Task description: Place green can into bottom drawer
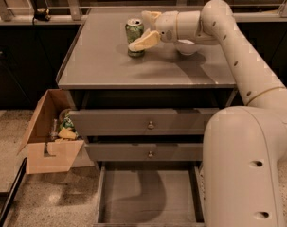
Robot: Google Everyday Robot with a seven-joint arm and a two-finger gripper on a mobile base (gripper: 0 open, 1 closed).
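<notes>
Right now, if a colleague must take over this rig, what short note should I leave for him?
Gripper: open, at the green can, one finger in front of it and one behind. I cannot tell if they touch it.
Green can: upright on the cabinet top, near the middle, left of the white bowl.
Bottom drawer: pulled out; the can is not in it.
Done: drawer open, gripper brought to the can.
Left: close on the can, lift it, carry it down and set it in the bottom drawer.
</notes>
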